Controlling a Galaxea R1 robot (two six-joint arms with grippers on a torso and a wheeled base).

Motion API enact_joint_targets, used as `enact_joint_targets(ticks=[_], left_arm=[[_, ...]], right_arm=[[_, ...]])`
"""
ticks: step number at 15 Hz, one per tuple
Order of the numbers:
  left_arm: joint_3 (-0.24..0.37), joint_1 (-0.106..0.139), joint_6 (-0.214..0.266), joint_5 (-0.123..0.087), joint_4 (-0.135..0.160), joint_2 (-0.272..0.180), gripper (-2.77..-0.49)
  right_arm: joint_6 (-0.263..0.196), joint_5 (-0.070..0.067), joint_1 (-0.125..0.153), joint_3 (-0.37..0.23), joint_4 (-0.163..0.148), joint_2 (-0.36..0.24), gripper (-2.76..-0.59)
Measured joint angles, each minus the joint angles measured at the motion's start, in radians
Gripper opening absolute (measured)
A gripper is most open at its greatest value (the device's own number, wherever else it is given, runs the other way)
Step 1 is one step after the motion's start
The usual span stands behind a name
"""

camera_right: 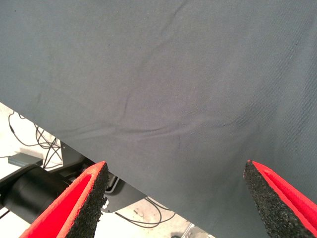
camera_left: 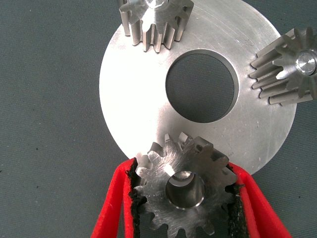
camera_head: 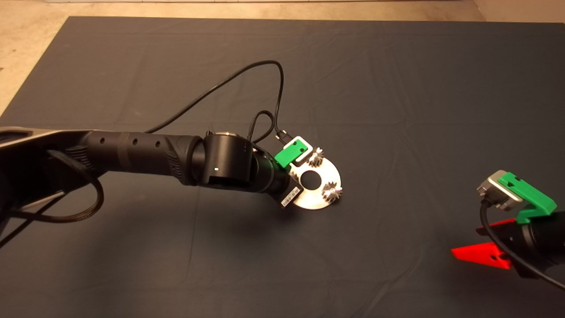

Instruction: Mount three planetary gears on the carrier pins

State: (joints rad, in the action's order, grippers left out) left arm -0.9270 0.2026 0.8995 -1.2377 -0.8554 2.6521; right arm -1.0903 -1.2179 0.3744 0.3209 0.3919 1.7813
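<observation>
The shiny round carrier plate (camera_head: 316,199) lies mid-mat. It also shows in the left wrist view (camera_left: 133,89). Two planetary gears (camera_head: 316,157) (camera_head: 332,192) sit on carrier pins. Their pin ends show in the gear centres in the left wrist view (camera_left: 305,63) (camera_left: 157,4). My left gripper (camera_left: 184,168) is shut on the third gear (camera_left: 185,196), held at the plate's rim. Something silvery shows inside its hole; I cannot tell if it is seated. In the head view the left wrist (camera_head: 229,163) hides these fingers. My right gripper (camera_head: 481,256) waits open and empty at the lower right.
A black cable (camera_head: 247,75) loops over the mat behind the left wrist. The right wrist view shows the mat's edge (camera_right: 74,144), with floor, cables and dark equipment beyond it.
</observation>
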Motion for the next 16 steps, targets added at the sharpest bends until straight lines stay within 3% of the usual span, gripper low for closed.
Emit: enact_joint_targets(ticks=[5, 10, 16], left_arm=[[0.0, 0.0, 0.009, 0.002, 0.0, 0.004, -2.48], [-0.001, 0.0, 0.052, 0.041, 0.003, -0.001, -2.48], [-0.001, 0.0, 0.054, 0.046, 0.003, -0.001, -2.48]], right_arm=[[0.0, 0.0, 0.003, 0.0, 0.0, 0.001, -1.33], [0.0, 0.003, 0.003, 0.0, 0.0, 0.034, -1.33], [-0.003, 0.003, 0.003, 0.0, 0.0, 0.036, -1.33]])
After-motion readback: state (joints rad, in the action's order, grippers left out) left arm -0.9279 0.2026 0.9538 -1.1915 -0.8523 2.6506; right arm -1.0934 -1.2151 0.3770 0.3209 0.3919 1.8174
